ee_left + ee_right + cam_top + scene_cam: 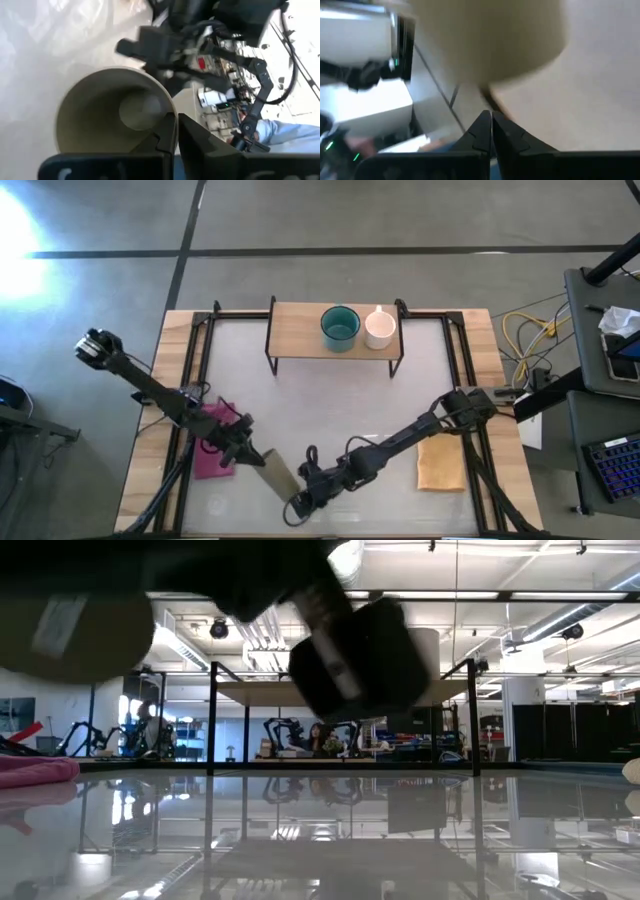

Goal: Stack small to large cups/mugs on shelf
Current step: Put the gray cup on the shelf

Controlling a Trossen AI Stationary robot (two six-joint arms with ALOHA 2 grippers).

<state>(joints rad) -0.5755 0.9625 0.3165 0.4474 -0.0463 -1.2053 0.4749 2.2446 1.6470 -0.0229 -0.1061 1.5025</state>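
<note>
The olive-brown tumbler is sideways in the air above the near part of the table, held at its mouth by my left gripper. The left wrist view looks into its open mouth. My right gripper is shut and empty at the tumbler's closed end; I cannot tell whether it touches. The teal mug and the small white mug stand upright side by side on the light-wood shelf at the far edge. My left gripper pinches the tumbler's rim wall, one finger inside the mouth and the other outside. The fingers come roughly level from the table's left. The tumbler is held sideways in the air, its closed end toward the near right.
A pink cloth lies under my left arm at the near left. A yellow cloth lies at the near right. The shelf's black legs stand on the table's far half. The glossy table middle lies between shelf and grippers.
</note>
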